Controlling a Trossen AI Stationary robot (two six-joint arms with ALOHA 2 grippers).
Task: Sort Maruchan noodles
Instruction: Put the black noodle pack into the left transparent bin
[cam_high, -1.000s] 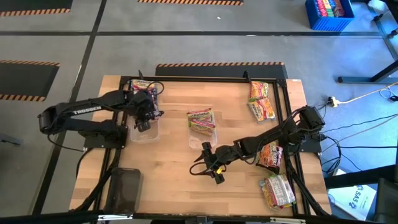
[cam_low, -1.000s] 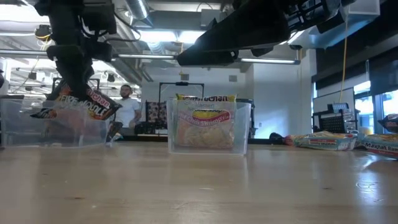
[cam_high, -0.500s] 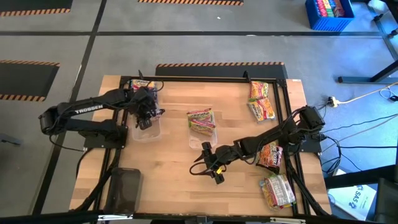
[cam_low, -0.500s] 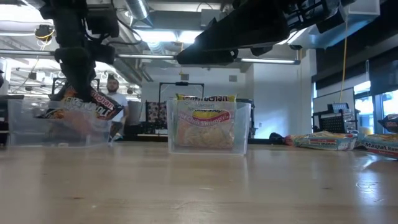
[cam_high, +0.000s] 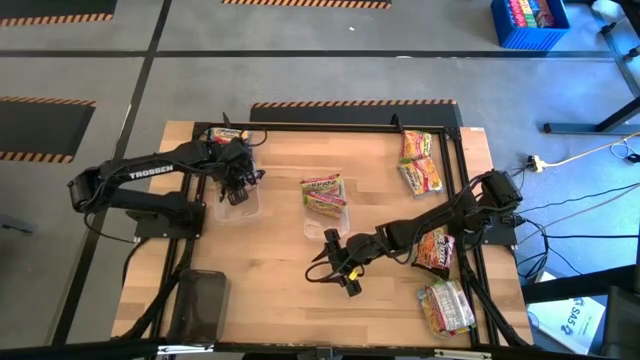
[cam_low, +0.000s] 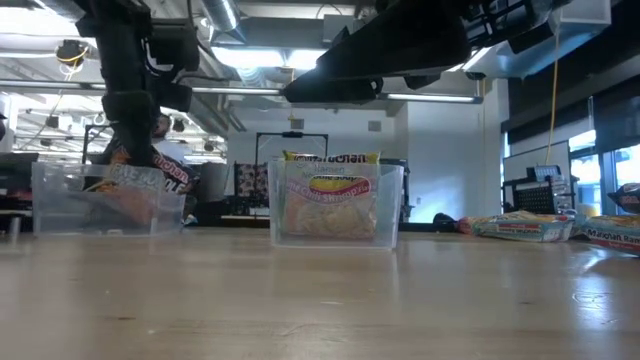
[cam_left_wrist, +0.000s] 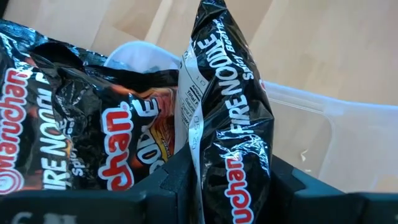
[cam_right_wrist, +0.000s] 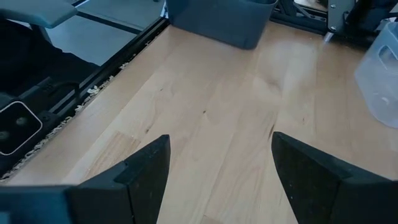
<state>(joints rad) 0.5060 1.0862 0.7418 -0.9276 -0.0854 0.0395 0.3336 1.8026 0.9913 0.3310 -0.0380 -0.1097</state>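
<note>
A black noodle packet (cam_left_wrist: 230, 112) hangs pinched in my left jaws (cam_high: 236, 178), low inside a clear tray (cam_low: 60, 200) at the left of the wooden surface (cam_high: 270, 290). Another dark packet (cam_left_wrist: 74, 149) lies just beside it in that tray. A yellow-orange packet (cam_low: 330, 195) stands in the middle tray (cam_low: 390, 205). More packets (cam_high: 420, 165) lie along the right side. My right jaws (cam_high: 335, 268) hover wide apart over bare wood, holding nothing.

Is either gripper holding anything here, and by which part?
The left gripper pinches a black Fire Noodle packet by one end, over the left clear tray. The right gripper is open and empty.
</note>
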